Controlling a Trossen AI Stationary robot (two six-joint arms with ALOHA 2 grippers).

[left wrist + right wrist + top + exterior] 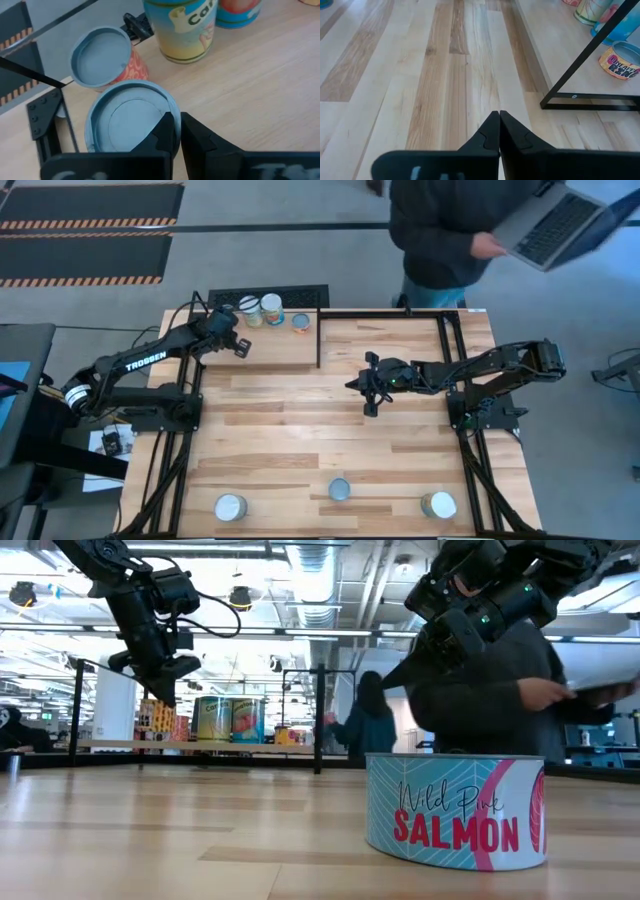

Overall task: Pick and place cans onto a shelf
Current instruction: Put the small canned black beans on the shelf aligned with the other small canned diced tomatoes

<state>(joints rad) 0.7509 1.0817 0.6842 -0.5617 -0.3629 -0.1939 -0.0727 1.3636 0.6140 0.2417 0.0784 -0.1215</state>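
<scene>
The shelf (280, 348), a pale board edged by black rods, lies at the table's far left. On it stand a yellow-labelled can (250, 310), a white-topped can (272, 308) and a short blue-topped can (300, 321). My left gripper (176, 122) is shut over the shelf's left end, just above a silver-topped can (125, 117). A red-patterned can (100, 52) stands upright beside that one. My right gripper (368, 387) is shut and empty above the table's middle. Three more cans (230, 507) (340, 489) (438, 505) stand near the near edge. My left gripper's shut fingertips (167, 125) stand over the rim of the silver-topped can (160, 100), coming from above at a slant. I cannot tell whether they touch it. The can stands upright on the shelf.
A black rod frame (445, 340) borders the far right of the table, next to the shelf. A person with an open laptop (450, 230) stands beyond the far edge. The "Salmon" can (455, 810) fills the low view's foreground. Bare planks lie between the two arms.
</scene>
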